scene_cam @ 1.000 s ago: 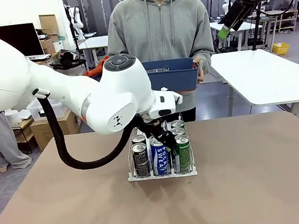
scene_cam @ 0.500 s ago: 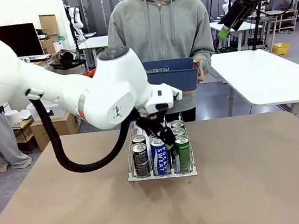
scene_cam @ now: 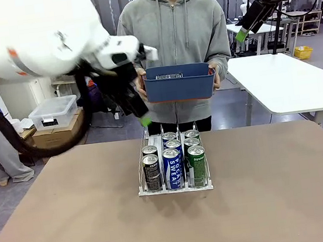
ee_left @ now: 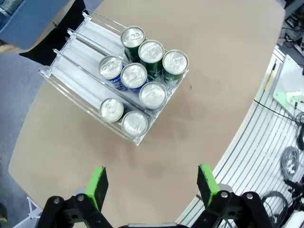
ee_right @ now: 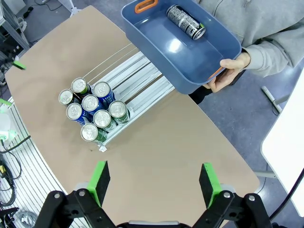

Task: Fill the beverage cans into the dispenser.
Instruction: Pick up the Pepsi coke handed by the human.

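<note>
The dispenser stands mid-table with several beverage cans in three lanes: black cans on the left, blue-and-white cans in the middle, green cans on the right. From above, their silver tops cluster at the front end of the dispenser. My left gripper hangs open and empty above the rack, left of the bin. My right gripper is high at the back right, open and empty. One dark can lies in the blue bin.
A person in a grey hoodie stands at the far edge and holds the blue bin with both hands above the back of the dispenser. Bare brown tabletop surrounds the rack. A white table stands behind on the right.
My left arm has lifted from the middle lane of the dispenser and swung up and left, open and empty. The right arm and the person's bin have stayed put.
</note>
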You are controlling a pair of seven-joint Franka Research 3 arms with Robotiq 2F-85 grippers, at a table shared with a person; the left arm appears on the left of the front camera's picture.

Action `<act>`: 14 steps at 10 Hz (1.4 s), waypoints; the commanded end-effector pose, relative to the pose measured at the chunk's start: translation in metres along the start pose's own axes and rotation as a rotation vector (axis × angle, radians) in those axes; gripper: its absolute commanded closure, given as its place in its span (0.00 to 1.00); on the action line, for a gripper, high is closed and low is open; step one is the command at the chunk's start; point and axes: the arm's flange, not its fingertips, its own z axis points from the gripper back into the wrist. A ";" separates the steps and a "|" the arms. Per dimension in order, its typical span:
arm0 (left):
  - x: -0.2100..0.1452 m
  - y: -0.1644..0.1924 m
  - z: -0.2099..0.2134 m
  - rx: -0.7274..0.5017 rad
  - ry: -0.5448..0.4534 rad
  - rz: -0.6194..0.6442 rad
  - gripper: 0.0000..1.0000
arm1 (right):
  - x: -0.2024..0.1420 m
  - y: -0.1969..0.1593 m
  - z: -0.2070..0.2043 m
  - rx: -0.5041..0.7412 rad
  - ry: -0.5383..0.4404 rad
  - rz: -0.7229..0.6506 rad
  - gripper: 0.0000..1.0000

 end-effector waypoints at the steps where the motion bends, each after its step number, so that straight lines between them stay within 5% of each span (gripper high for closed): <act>1: -0.012 0.022 0.019 -0.082 -0.015 -0.017 0.00 | -0.003 0.001 0.001 0.000 0.000 0.000 0.00; 8: -0.067 0.069 0.121 -0.023 -0.298 -0.018 0.00 | -0.003 0.001 0.001 0.000 0.000 0.000 0.00; 14: -0.063 0.065 0.150 0.081 -0.297 -0.062 0.00 | -0.003 0.001 0.001 0.000 0.000 0.000 0.00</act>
